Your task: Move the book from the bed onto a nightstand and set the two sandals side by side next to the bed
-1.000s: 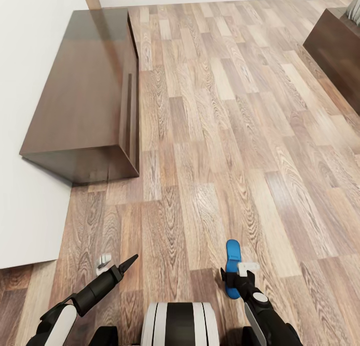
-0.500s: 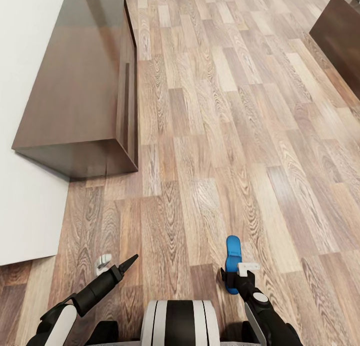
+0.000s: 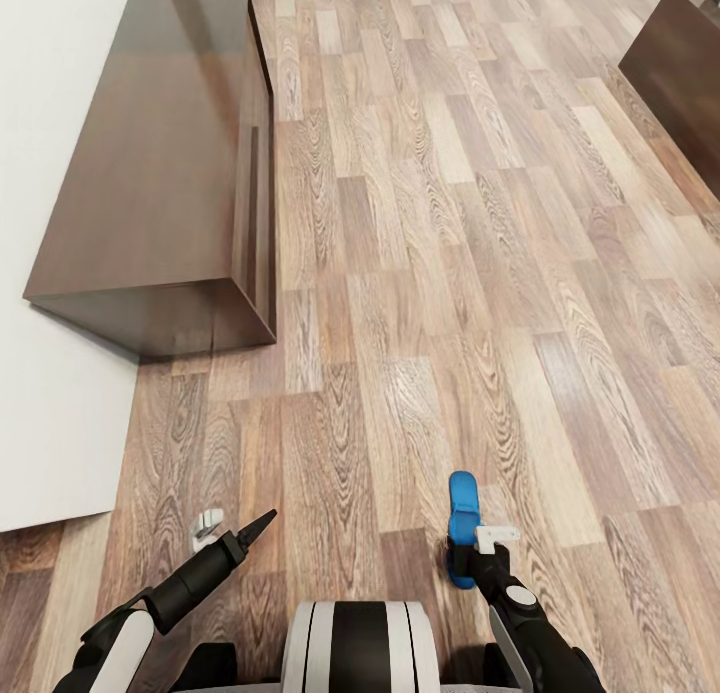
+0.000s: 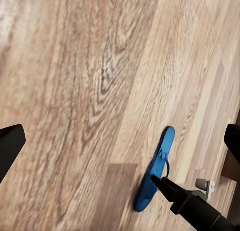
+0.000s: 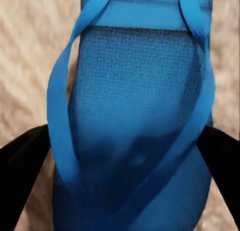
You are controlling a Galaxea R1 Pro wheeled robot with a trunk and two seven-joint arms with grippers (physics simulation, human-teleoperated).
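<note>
Right end effector [image 3: 466, 558] seemingly clamps the blue sandal [image 3: 462, 523], heel hidden; left end effector [image 3: 262, 522] open

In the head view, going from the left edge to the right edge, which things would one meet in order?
White wall → long dark dresser → left gripper → blue sandal held in the right gripper → dark brown furniture at the right edge.
</note>
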